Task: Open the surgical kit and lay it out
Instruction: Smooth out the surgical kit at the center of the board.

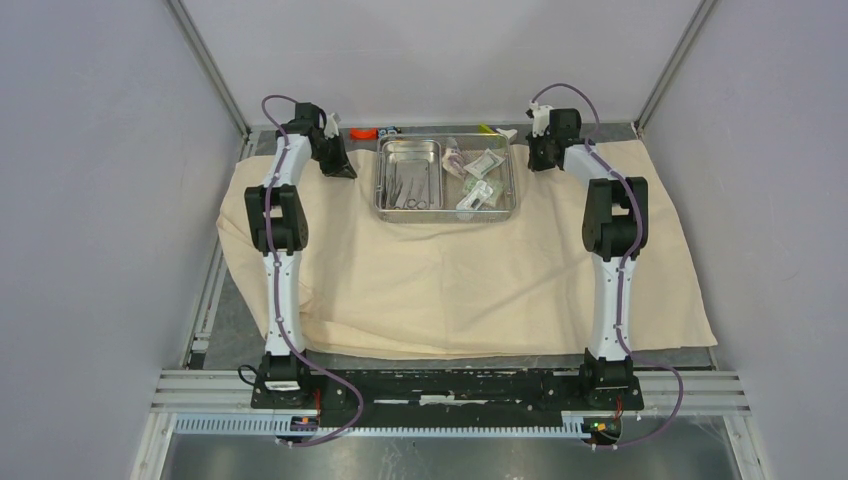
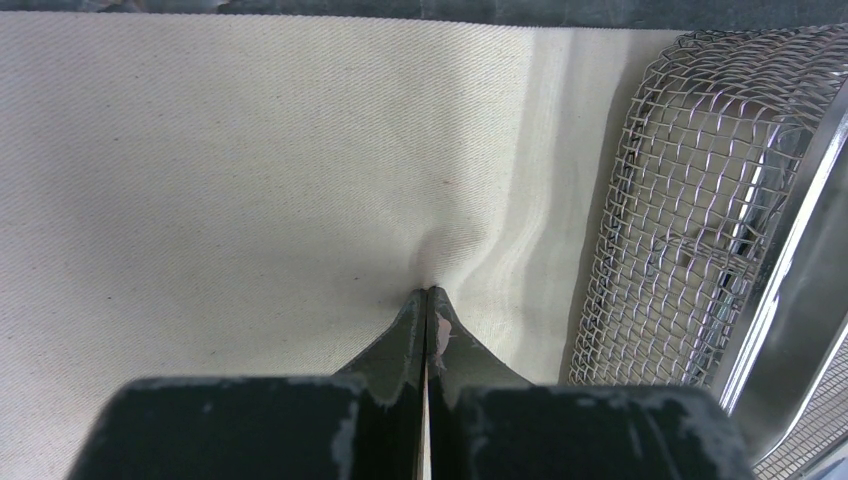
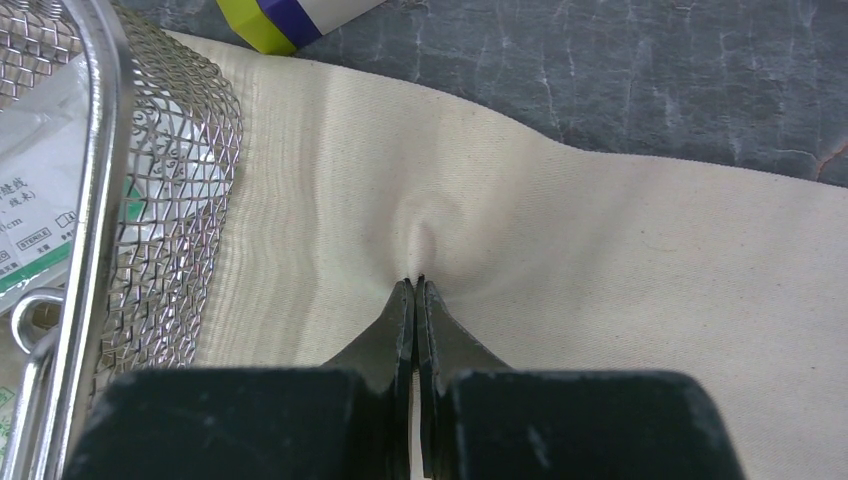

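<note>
Left gripper [image 2: 427,292] closed, pinching a pucker of cloth wrap [image 2: 200,180] beside the steel tray [image 2: 690,200]; right gripper [image 3: 415,282] closed, pinching the wrap at the tray's opposite side.

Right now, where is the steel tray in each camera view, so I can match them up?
Top external: steel tray at top centre, between the arms.
Left wrist: steel tray along the right edge, mesh wall showing.
Right wrist: steel tray along the left edge, rim and mesh.
Shared landmark: the beige cloth wrap beneath it, in all three.
</note>
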{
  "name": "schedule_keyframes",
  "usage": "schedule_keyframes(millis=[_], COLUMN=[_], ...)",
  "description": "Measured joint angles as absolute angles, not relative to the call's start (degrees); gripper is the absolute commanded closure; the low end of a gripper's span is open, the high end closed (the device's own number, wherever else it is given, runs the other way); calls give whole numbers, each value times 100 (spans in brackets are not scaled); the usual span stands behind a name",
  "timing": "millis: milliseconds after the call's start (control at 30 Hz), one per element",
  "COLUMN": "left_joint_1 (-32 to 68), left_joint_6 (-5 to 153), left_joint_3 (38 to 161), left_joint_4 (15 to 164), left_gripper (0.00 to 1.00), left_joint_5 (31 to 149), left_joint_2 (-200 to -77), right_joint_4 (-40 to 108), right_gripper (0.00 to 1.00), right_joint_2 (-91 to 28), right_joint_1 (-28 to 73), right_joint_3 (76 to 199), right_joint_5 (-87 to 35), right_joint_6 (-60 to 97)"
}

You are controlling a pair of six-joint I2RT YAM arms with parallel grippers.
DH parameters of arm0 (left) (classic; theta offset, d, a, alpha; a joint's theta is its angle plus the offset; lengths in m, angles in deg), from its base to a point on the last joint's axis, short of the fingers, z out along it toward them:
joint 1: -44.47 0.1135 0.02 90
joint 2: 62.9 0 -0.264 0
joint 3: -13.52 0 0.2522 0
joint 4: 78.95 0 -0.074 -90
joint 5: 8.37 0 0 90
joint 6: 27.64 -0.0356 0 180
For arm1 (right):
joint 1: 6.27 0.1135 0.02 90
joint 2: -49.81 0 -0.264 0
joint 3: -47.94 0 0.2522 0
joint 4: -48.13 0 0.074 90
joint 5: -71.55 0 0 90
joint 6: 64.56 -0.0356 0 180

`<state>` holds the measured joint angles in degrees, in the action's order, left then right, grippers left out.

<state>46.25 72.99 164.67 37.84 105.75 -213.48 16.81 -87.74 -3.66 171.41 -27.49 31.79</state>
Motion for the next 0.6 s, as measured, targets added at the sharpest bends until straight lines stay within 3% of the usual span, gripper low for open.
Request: schedule_keyframes(millis=[600], left_joint_1=[4660], left_joint_6=[7284], left_joint_3=[16613], left_joint_4=[3836], left_gripper=[98], left_joint_5=[10147], left_joint_2=[-21357], right_joint_4=[2186], right_gripper=[97], right_joint_2=[-8610], right_joint_1=[-462], right_joint_3=[16678], right_joint_5=[-3000], right_joint_6=[3175])
